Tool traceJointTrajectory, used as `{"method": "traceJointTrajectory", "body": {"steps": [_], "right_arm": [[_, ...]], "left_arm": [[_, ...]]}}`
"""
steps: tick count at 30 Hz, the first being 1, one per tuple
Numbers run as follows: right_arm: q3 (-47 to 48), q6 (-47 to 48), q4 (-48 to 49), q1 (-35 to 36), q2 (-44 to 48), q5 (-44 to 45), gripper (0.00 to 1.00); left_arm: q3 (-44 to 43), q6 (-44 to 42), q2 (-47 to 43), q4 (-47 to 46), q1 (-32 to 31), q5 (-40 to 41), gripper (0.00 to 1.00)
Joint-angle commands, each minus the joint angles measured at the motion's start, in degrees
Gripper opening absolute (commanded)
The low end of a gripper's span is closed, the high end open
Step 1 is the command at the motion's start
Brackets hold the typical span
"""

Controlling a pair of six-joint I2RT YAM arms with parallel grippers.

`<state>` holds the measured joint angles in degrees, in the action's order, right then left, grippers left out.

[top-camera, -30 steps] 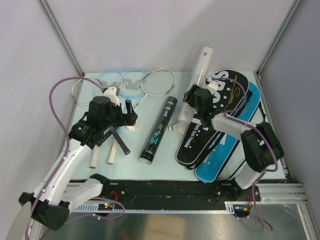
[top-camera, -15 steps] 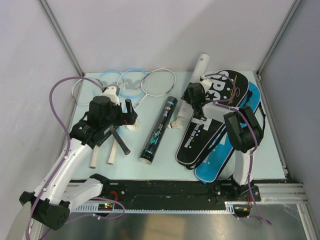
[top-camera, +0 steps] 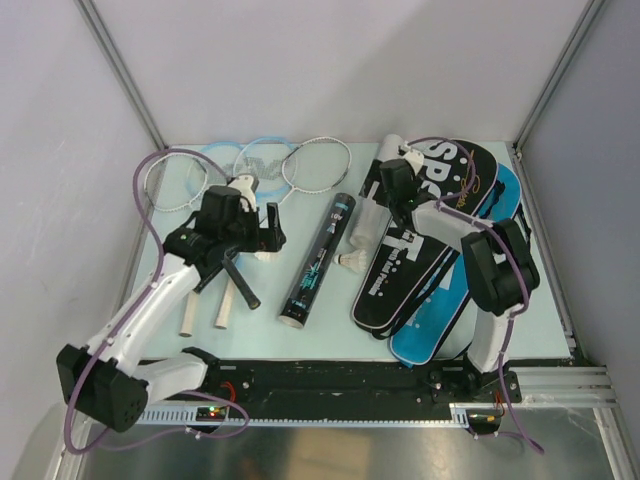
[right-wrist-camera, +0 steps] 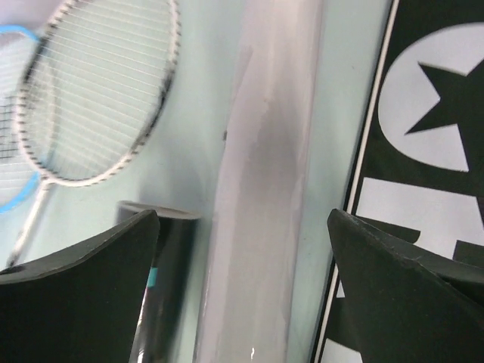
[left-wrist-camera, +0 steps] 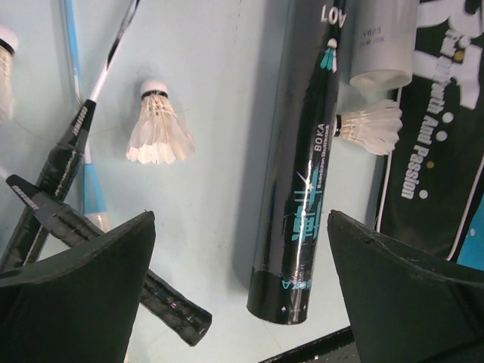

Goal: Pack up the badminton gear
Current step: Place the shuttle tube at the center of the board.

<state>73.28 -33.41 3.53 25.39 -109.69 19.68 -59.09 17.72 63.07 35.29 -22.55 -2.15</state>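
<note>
Tabletop [top-camera: 330, 335], left tool [left-wrist-camera: 242, 227] and right tool [right-wrist-camera: 242, 223] apart, BOKA on black tube [left-wrist-camera: 302, 189] only from left wrist

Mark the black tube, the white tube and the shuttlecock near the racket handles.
black tube [left-wrist-camera: 302, 189], left wrist view, middle of its body.
white tube [right-wrist-camera: 261, 197], right wrist view, middle of its body.
shuttlecock [left-wrist-camera: 160, 136], left wrist view, feather skirt.

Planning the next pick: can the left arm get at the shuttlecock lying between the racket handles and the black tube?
Probably yes: the left gripper hangs open close by the shuttlecock, which lies clear of the racket handles and the black tube.
</note>
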Motion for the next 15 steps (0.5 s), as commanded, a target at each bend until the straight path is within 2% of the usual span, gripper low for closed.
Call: {"method": "traceJointTrajectory", "body": {"steps": [1,9,15], "right_arm": [[2.76,5.10,-2.04,0.00,8.21,-2.08,0.99],[-3.22,8.60,-8.65,2.23,19.94,-2.79,0.99],[-17.04,16.66,-0.14,5.15,35.46,-10.23,0.99]], "left_arm": [[-2.96,-0.88,5.08,1.41,-1.66,-1.36,0.99],[-13.47,0.19,17.85,3.55,-5.64,-1.43,0.98],[-14.86,1.07,24.44,3.75,-6.88,-0.04,0.97]]}}
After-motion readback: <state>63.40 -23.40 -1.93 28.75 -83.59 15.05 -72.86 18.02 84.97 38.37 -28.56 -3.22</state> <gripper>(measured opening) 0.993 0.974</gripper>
